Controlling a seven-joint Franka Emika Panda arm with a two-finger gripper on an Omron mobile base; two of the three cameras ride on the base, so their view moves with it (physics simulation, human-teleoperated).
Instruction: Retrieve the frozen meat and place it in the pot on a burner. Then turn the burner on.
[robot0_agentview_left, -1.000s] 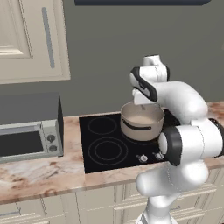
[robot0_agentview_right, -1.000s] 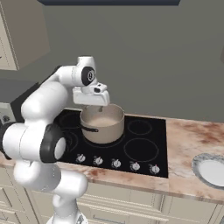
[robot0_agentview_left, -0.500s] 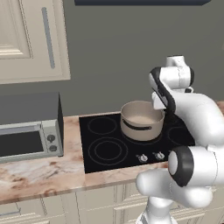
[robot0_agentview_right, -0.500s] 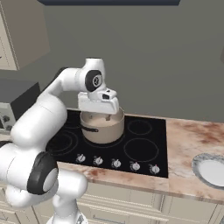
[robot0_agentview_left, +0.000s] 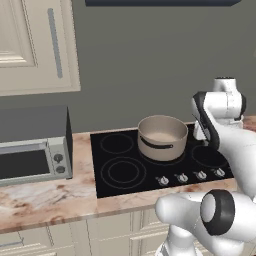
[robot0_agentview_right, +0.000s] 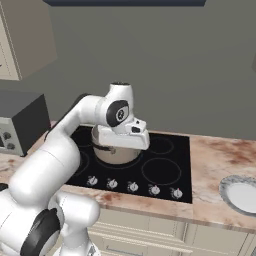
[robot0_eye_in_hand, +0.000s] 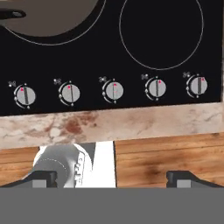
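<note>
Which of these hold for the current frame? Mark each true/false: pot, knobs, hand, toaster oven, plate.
1. The pot stands on the black cooktop. True.
2. The hand view shows three control knobs. False: five knobs sit in a row along the cooktop's front edge.
3. The hand is open and holds nothing. True.
4. A toaster oven stands on the counter to the left of the cooktop. True.
5. A white plate sits inside the pot. False: the plate lies on the counter to the right of the cooktop.
</note>
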